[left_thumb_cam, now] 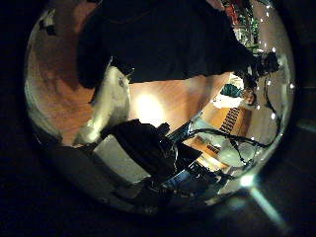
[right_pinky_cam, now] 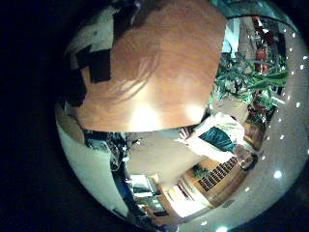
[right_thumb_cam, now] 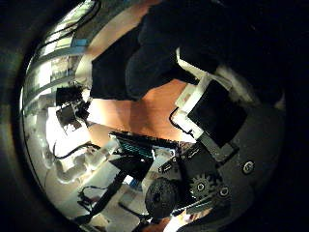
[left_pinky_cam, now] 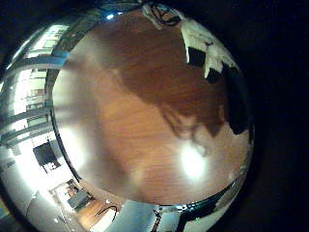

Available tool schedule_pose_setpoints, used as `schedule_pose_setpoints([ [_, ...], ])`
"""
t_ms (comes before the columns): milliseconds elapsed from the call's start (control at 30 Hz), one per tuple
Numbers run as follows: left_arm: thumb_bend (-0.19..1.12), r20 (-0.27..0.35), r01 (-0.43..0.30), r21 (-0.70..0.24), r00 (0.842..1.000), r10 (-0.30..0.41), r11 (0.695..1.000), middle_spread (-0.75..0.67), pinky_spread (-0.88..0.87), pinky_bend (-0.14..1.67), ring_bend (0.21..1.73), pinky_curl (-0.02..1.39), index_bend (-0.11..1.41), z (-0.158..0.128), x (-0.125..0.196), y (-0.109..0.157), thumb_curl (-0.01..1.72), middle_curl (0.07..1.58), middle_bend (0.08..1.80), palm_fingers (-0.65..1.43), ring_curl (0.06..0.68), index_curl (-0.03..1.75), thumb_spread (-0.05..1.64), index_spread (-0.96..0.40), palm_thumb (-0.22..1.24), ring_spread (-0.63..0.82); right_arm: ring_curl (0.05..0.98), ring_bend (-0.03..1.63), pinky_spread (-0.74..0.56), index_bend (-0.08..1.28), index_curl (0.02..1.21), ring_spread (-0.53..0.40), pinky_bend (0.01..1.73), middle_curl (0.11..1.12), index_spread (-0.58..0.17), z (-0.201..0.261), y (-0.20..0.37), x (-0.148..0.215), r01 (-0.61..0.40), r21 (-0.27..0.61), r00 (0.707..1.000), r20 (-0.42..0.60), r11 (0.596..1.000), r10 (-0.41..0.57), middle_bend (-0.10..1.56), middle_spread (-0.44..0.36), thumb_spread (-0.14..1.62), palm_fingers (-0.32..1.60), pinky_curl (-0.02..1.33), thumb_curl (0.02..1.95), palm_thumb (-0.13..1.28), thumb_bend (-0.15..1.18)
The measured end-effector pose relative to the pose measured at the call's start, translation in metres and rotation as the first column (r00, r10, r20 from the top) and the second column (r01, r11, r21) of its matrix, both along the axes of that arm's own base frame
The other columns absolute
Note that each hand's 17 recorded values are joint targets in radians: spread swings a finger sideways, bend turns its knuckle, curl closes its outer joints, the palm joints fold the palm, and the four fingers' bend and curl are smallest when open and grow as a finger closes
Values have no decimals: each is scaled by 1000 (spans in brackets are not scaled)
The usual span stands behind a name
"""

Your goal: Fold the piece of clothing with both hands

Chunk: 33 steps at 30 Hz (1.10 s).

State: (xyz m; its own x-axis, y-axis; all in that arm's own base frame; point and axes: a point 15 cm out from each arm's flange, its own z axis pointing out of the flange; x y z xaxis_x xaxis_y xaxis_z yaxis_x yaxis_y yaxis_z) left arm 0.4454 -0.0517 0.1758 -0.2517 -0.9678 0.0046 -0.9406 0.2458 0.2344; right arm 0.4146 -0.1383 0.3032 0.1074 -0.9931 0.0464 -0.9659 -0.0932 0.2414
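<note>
A dark garment [left_thumb_cam: 158,39] is held up above the wooden table [left_thumb_cam: 168,104], close in front of the left palm. One finger [left_thumb_cam: 114,94] of my left hand [left_pinky_cam: 203,43] reaches out over the bare wood and grips the cloth's edge. The same garment [right_thumb_cam: 164,53] shows in the right thumb side view, with my right hand [right_thumb_cam: 208,87] holding its near edge. The right hand's fingers [right_pinky_cam: 92,48] are closed above the table [right_pinky_cam: 159,68], with the cloth between them. A strip of the garment [left_pinky_cam: 237,106] shows at the table's side.
A wide stretch of bare tabletop [left_pinky_cam: 145,106] lies under both palms. The table's edge [right_pinky_cam: 135,128] runs close below the right hand, with floor and room furniture beyond it.
</note>
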Motion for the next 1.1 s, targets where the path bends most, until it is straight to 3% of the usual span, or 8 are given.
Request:
schedule_pose_setpoints([
  [300, 90, 10, -91, -12, 996, 91, 996, -15, -162, 366, 780, 695, 197, 16, -27, 59, 387, 465, 195, 424, 304, 595, 1440, -197, 482, -124, 718, 1387, -175, 1070, 942, -210, 1231, 810, -282, 34, 170, 42, -224, -35, 972, 67, 974, 226, 1305, -123, 1106, 1100, 936, 748, 1044, -10],
  [500, 79, 5, -121, -13, 993, 121, 993, -27, -181, 364, 786, 699, 198, 17, -47, 74, 395, 463, 194, 432, 302, 594, 1443, -201, 498, -131, 719, 1387, -183, 1067, 938, -208, 1219, 804, -277, -20, 290, 72, -372, -46, 928, 8, 927, 373, 1315, -127, 1081, 1109, 957, 765, 1010, -21],
  [567, 74, 2, -125, -13, 992, 125, 992, -29, -187, 367, 787, 703, 197, 18, -56, 76, 399, 462, 193, 435, 303, 593, 1444, -204, 503, -132, 713, 1382, -194, 1048, 928, -207, 1203, 796, -278, -34, 315, 78, -394, -51, 918, 28, 918, 396, 1299, -129, 1074, 1095, 953, 741, 923, -51],
  [667, 66, 6, -134, -11, 991, 134, 991, -30, -197, 373, 783, 704, 197, 20, -68, 82, 402, 461, 194, 439, 302, 595, 1439, -208, 510, -133, 685, 1339, -268, 894, 905, -215, 1154, 758, -298, -67, 352, 90, -433, -51, 898, 60, 900, 436, 1203, -153, 1098, 934, 902, 674, 788, -64],
  [767, 61, 14, -145, -19, 989, 146, 989, -31, -207, 383, 782, 711, 196, 24, -73, 90, 406, 461, 193, 440, 301, 595, 1441, -210, 518, -136, 678, 1367, -385, 543, 836, -262, 1231, 699, -342, -77, 356, 94, -440, -48, 895, 63, 897, 442, 970, -189, 1129, 483, 869, 616, 730, -41],
  [833, 57, 17, -149, -18, 989, 150, 989, -32, -211, 377, 785, 713, 201, 25, -73, 90, 410, 462, 197, 450, 301, 596, 1439, -214, 524, -142, 635, 1302, -377, 362, 729, -278, 1222, 625, -389, -74, 347, 98, -431, -43, 899, 67, 901, 433, 781, -197, 1143, 165, 831, 588, 718, -27],
  [1000, 49, 13, -145, -18, 989, 146, 989, -32, -226, 383, 785, 718, 197, 23, -75, 88, 419, 463, 193, 454, 300, 597, 1441, -219, 536, -150, 524, 1130, -222, 251, 559, -254, 1108, 494, -458, -40, 334, 103, -416, 48, 904, 129, 908, 407, 518, -207, 1179, -8, 762, 558, 801, 1],
  [1100, 39, 9, -137, -18, 991, 137, 990, -39, -232, 385, 785, 723, 197, 22, -75, 85, 422, 463, 195, 454, 300, 597, 1437, -220, 535, -152, 472, 1045, -105, 222, 511, -216, 1036, 454, -459, -20, 345, 98, -440, 155, 894, 171, 884, 415, 450, -209, 1187, -7, 720, 551, 849, 1],
])
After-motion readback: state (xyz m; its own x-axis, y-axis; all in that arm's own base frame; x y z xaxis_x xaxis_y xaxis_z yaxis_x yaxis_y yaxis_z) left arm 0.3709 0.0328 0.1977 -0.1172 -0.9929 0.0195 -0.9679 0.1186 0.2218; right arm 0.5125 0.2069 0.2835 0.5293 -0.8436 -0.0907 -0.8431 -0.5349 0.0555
